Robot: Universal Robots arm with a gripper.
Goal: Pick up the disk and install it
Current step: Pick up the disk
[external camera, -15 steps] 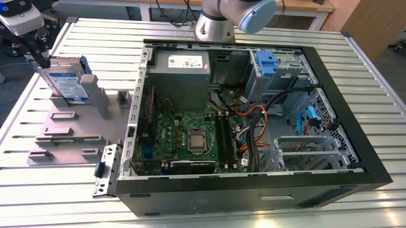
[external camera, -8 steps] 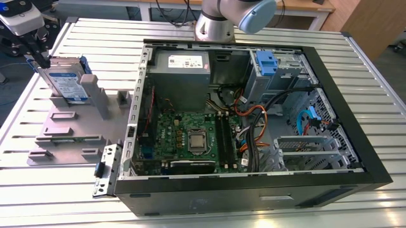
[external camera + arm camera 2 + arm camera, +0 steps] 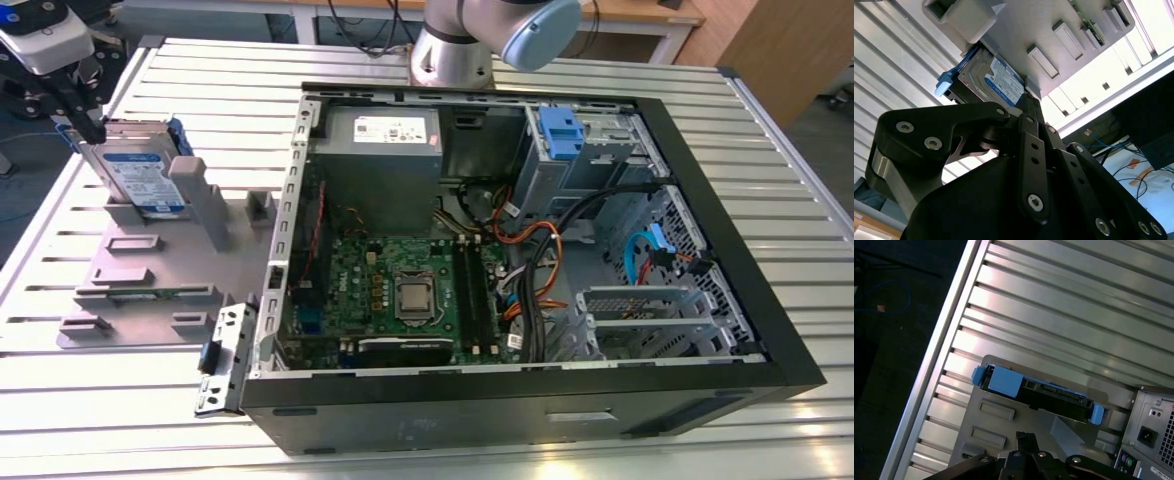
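Observation:
The disk (image 3: 140, 170) stands on edge in a slot of the grey holder (image 3: 147, 275) at the exterior view's left, its white-and-blue label facing outward and a blue bracket along its sides. My gripper (image 3: 83, 118) hangs at the disk's upper far corner, close to its top edge, and looks shut with nothing in it. In the first wrist view the disk (image 3: 1039, 390) lies a short way ahead of the gripper (image 3: 1026, 436), blue tabs at both ends. In the second wrist view the gripper (image 3: 1029, 97) ends right beside the disk's label (image 3: 1001, 80).
An open computer case (image 3: 747, 330) lies on the slatted metal table (image 3: 200, 70), holding a motherboard (image 3: 400, 290), a grey power supply (image 3: 380, 140), cables, and a drive bay with a blue latch (image 3: 561, 128). A loose metal bracket (image 3: 224, 355) lies by the case's corner.

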